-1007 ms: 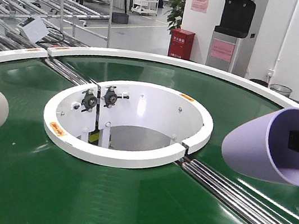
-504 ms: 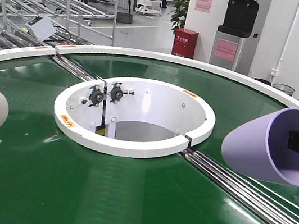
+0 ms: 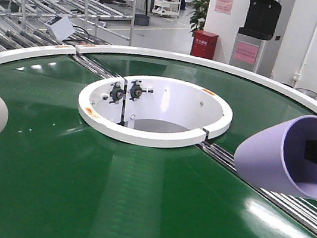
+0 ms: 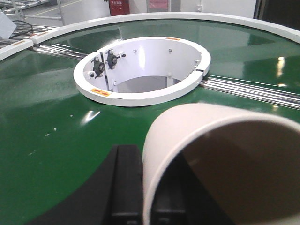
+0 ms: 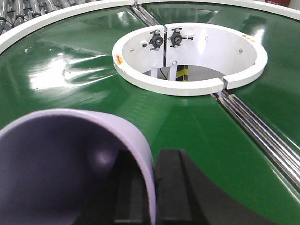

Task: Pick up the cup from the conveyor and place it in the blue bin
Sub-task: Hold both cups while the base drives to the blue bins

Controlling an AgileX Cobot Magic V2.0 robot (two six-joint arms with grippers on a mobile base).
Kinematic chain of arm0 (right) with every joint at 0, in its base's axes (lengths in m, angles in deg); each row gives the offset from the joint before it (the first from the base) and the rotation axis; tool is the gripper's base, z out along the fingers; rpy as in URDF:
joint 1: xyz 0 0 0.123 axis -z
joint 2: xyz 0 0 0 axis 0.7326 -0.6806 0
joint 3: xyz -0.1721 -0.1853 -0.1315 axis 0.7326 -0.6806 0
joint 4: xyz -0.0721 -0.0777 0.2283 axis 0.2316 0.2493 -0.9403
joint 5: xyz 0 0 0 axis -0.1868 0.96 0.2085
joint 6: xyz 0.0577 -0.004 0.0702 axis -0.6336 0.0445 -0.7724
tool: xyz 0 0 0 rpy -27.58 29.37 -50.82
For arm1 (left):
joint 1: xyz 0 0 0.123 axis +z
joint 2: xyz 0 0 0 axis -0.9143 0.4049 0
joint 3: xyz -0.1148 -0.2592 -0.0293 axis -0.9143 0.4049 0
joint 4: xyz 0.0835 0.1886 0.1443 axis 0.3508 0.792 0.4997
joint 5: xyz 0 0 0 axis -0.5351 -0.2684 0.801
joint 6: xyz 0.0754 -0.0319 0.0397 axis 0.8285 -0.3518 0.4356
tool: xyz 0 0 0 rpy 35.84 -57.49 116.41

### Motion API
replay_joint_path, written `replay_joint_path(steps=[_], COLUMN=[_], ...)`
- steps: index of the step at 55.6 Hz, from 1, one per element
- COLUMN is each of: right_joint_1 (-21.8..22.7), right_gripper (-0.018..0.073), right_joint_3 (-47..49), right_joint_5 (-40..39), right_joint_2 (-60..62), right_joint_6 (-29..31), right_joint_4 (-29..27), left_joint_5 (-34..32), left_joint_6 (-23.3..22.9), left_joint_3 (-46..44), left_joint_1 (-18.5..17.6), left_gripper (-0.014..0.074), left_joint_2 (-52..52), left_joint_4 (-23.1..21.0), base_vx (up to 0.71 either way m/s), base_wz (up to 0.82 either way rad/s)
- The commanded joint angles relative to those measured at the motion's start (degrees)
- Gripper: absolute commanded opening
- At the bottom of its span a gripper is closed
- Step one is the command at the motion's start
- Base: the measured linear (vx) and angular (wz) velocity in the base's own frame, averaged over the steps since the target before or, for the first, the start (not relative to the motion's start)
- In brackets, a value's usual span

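You are at the end of the grabbing step, I judge, with the placing not yet done. The right gripper [image 5: 150, 187] is clenched on the wall of the lilac cup [image 3: 274, 152], one finger inside the mouth and one outside. The left gripper [image 4: 145, 197] pinches the cream cup [image 4: 220, 154] in the same way. Both cups lie on their side over the dark green conveyor [image 3: 135, 188], the lilac one at the right near the steel rollers [image 3: 295, 207], the cream one at the far left, well apart from the inner white rim [image 3: 143, 136]. Both are held up clear of the belt. The blue bin is in none of the views, so the next move calls for you to keep each cup clear of the belt, turn the arm away toward the bin, and release only when the cup is over its opening. Keep the pinch firm, because a thin wall held at one side may swing.
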Motion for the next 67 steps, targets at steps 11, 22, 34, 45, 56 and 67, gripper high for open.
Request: replay_joint_path(steps=[11, 22, 34, 45, 56, 67], right_joint_1=[-0.07, -0.07, -0.07, -0.07, -0.07, -0.07], right_gripper=[-0.0009, -0.0009, -0.0009, -0.0009, -0.0009, -0.0009], right_joint_3=[1.71, 1.71, 1.71, 1.71, 1.71, 1.71], right_joint_5=[-4.96, -4.75, -4.75, -4.75, -4.75, -4.75], right_joint_2=[0.67, 0.68, 0.68, 0.68, 0.68, 0.68], right_joint_6=[0.17, 0.17, 0.17, 0.17, 0.17, 0.17], right_joint_4=[-0.92, -0.92, -0.92, -0.92, -0.92, -0.92], left_joint_5=[-5.28, -5.28, -5.28, -5.28, -5.28, -5.28], left_joint_6=[-0.14, -0.14, -0.14, -0.14, -0.14, -0.14], left_joint_3=[-1.55, -1.55, -1.55, -1.55, -1.55, -1.55], left_joint_1=[-0.42, -0.42, -0.42, -0.42, -0.42, -0.42], left_gripper=[0.0000, 0.0000, 0.0000, 0.0000, 0.0000, 0.0000], left_joint_2=[-0.27, -0.27, -0.27, -0.27, -0.27, -0.27], left_joint_4=[-1.45, -1.45, -1.45, -1.45, -1.45, -1.45], base_vx=[-0.23, -0.20, -0.13, -0.08, -0.05, -0.02], base_wz=[-0.16, -0.31, -0.39, -0.36, -0.36, -0.43])
